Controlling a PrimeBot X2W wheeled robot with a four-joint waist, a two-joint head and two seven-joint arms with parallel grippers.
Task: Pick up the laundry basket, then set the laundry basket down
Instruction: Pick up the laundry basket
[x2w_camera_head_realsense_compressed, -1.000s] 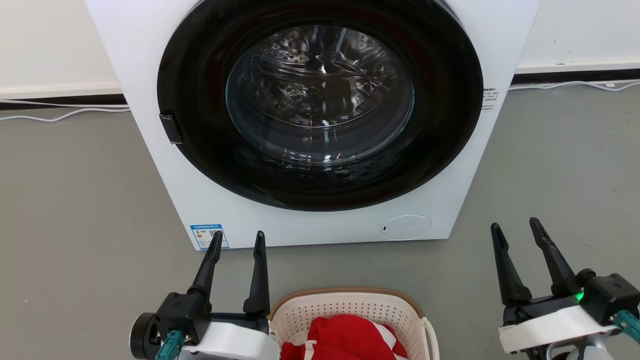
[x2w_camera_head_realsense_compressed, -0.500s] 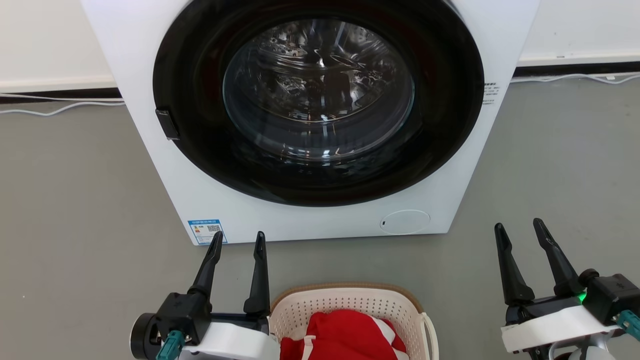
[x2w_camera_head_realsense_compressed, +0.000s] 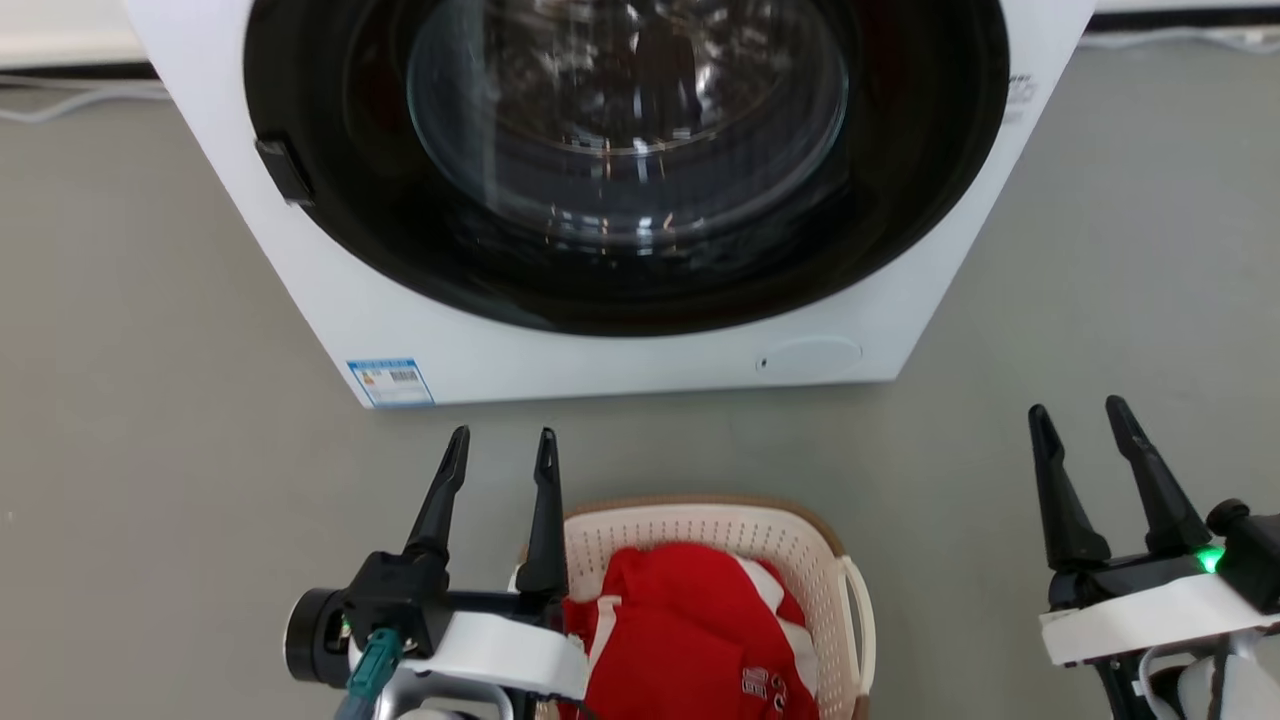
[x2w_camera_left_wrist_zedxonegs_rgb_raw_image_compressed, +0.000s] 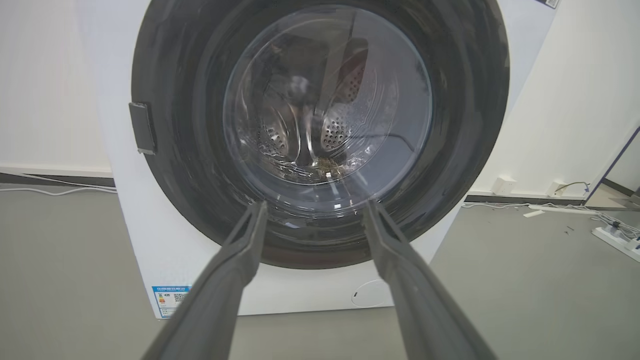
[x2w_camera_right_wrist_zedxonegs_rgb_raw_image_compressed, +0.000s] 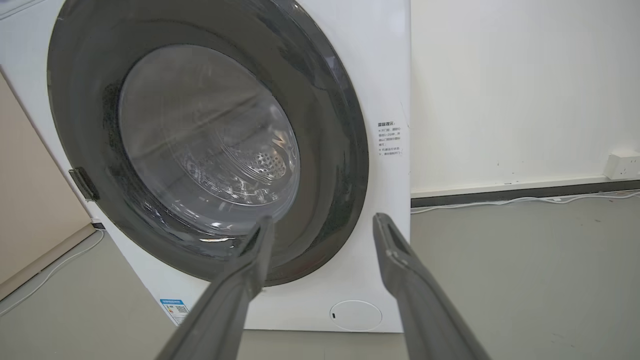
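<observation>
Grey floor (x2w_camera_head_realsense_compressed: 150, 400), white wall (x2w_camera_right_wrist_zedxonegs_rgb_raw_image_compressed: 500, 75) behind with a dark baseboard. White front-load washer (x2w_camera_head_realsense_compressed: 620, 360) takes 12 o'clock of the head view, standing on the floor. Its round dark door (x2w_camera_head_realsense_compressed: 620, 150) is closed, and the perforated steel drum (x2w_camera_left_wrist_zedxonegs_rgb_raw_image_compressed: 330, 140) shows through the glass.

Laundry basket (x2w_camera_head_realsense_compressed: 700, 528) sits at 6 o'clock on the floor, in front of the washer and apart from it. It is cream and perforated with a brown rim, and a white loop handle (x2w_camera_head_realsense_compressed: 860, 620) shows on its 3 o'clock side. Inside it is a crumpled red garment (x2w_camera_head_realsense_compressed: 680, 640) with white stripes, filling most of the visible part.

Left gripper (x2w_camera_head_realsense_compressed: 503, 435) is at 7 o'clock with its jaws wide apart and nothing between them. Its inner finger runs along the basket's 9 o'clock rim; I cannot tell whether they touch. Right gripper (x2w_camera_head_realsense_compressed: 1077, 406) is at 4 o'clock, well apart from the basket, jaws also parted and empty. In both wrist views the fingers point at the washer door.

Small items: blue label (x2w_camera_head_realsense_compressed: 390, 382) at the washer's 7 o'clock corner, round cover (x2w_camera_head_realsense_compressed: 810, 356) at its 5 o'clock, white cable (x2w_camera_right_wrist_zedxonegs_rgb_raw_image_compressed: 500, 202) along the baseboard.
</observation>
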